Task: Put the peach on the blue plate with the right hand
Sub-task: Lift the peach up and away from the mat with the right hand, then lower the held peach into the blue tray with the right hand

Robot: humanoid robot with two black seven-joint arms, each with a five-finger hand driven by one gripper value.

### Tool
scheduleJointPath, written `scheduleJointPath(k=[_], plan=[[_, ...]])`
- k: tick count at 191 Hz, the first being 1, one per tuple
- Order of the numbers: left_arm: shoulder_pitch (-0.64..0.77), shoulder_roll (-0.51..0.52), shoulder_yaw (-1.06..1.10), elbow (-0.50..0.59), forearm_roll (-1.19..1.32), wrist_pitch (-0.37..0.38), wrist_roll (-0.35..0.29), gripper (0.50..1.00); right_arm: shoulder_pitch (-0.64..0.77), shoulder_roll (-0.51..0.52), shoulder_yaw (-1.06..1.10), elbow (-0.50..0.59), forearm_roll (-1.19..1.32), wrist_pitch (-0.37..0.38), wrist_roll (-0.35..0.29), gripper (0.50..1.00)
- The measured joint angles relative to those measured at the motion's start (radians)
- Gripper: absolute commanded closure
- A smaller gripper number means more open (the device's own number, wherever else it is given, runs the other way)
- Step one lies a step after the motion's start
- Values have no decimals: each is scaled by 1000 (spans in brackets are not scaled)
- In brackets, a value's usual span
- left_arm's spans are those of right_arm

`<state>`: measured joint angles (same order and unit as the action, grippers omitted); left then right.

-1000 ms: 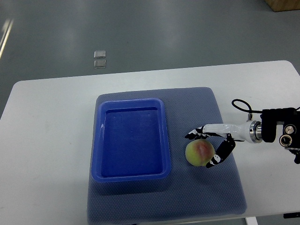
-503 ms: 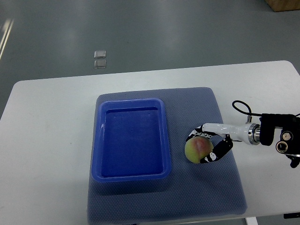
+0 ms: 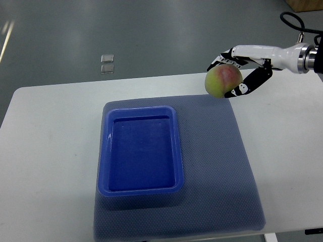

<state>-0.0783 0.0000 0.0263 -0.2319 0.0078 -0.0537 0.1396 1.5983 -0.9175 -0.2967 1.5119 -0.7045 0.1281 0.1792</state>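
My right hand (image 3: 233,71) comes in from the right edge and is shut on the peach (image 3: 222,80), a yellow-green fruit with a red blush. It holds the peach high above the table, over the far right corner of the grey mat (image 3: 222,166). The blue plate (image 3: 140,149), a deep rectangular tray, sits on the left part of the mat and holds nothing. The peach is to the right of and beyond the plate. The left arm does not show.
The mat lies on a white table (image 3: 50,151). Two small clear squares (image 3: 107,63) lie on the grey floor beyond the table. A brown box corner (image 3: 305,5) shows at the top right.
My right hand closed on the peach on the mat, then lifted it up and away, toward the far right of the picture.
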Motion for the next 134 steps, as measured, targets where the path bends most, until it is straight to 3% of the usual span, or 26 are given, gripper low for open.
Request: scheduleJointPath(k=[41, 86, 134], plan=[[0, 0, 1, -1, 2, 0, 0, 500, 31, 97, -5, -34, 48, -21, -2, 938], [-1, 0, 1, -14, 4, 0, 0, 500, -12, 453, -77, -204, 99, -112, -4, 938], [-1, 0, -1, -11, 0, 0, 0, 500, -189, 755, -94, -427, 87, -125, -4, 920]])
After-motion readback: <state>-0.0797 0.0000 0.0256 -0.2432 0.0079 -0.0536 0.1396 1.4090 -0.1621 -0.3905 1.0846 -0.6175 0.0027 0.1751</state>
